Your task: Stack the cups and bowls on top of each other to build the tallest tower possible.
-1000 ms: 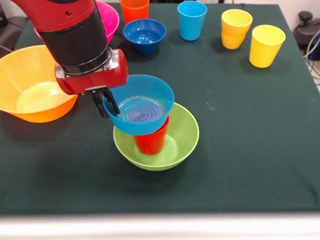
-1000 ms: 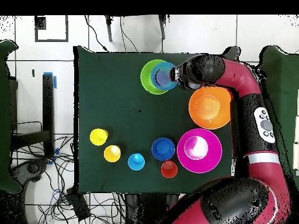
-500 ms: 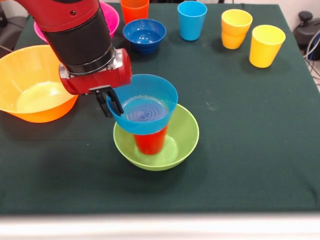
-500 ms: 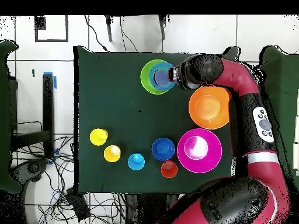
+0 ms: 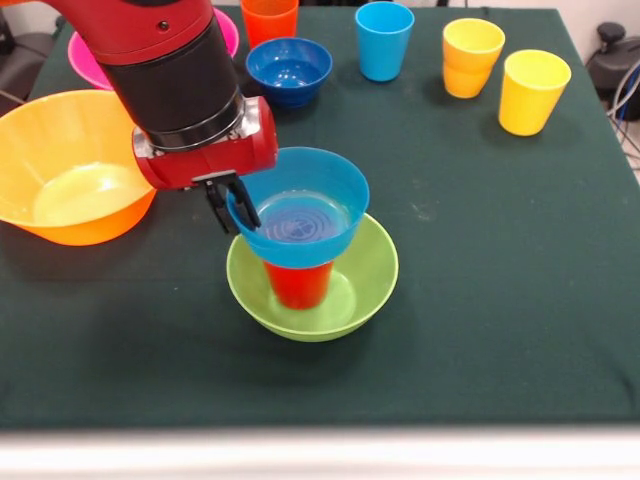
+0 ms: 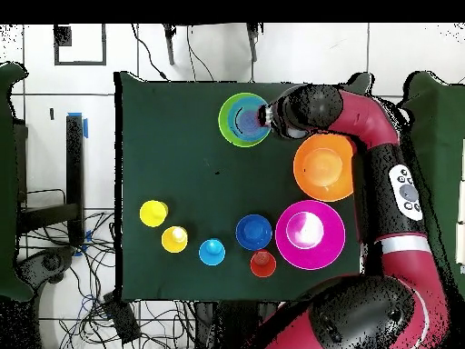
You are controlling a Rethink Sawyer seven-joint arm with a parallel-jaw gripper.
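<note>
My gripper (image 5: 236, 206) is shut on the left rim of the small light blue bowl (image 5: 303, 218). It holds the bowl roughly level on or just above the red cup (image 5: 298, 285); I cannot tell whether they touch. The red cup stands inside the green bowl (image 5: 372, 285) near the table's middle. From overhead, the light blue bowl (image 6: 247, 118) covers the cup within the green bowl (image 6: 227, 127), with the gripper (image 6: 266, 115) at its right side.
Along the far edge stand the dark blue bowl (image 5: 289, 68), an orange cup (image 5: 269, 18), a light blue cup (image 5: 384, 38) and two yellow cups (image 5: 471, 56) (image 5: 533, 90). The yellow-orange bowl (image 5: 60, 170) and the pink bowl (image 5: 82, 58) sit at the left, behind the arm.
In the front view the gripper has carried the light blue bowl rightward. The bowl now sits more squarely over the red cup and less tilted.
</note>
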